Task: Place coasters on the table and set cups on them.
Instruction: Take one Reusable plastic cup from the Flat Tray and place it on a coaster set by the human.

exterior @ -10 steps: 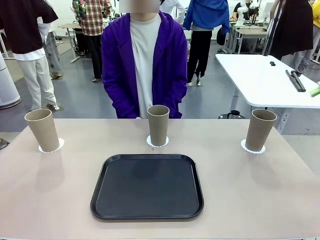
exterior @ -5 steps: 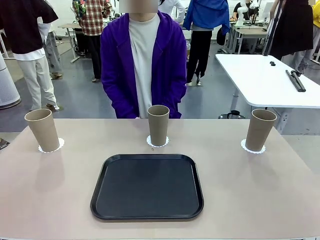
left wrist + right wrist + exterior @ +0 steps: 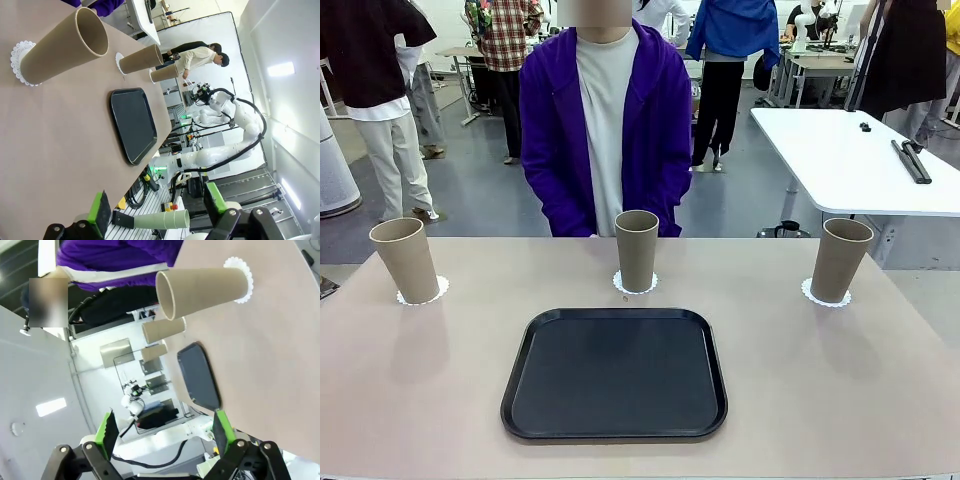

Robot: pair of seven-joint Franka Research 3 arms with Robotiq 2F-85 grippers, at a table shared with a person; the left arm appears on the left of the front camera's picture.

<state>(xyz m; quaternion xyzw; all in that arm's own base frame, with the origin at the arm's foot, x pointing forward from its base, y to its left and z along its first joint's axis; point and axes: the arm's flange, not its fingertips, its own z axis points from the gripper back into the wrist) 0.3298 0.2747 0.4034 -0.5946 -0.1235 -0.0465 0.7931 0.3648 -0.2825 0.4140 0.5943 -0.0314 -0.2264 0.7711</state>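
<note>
All three cups (image 3: pixel 637 250) stand on their coasters (image 3: pixel 821 296) along the worktop's (image 3: pixel 820 380) far edge, both sets of fingers (image 3: pixel 155 209) (image 3: pixel 165 432) apart and empty, so placement appears complete, needing only withdrawal.

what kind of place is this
Probably a robotics lab or test hall: other white robot arms stand at benches, people move among work tables, and a staged table holds cups.

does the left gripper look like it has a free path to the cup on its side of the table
Probably yes: the left gripper is open and holds nothing, and only bare table lies between it and that cup, which stands upright on its coaster.
</note>
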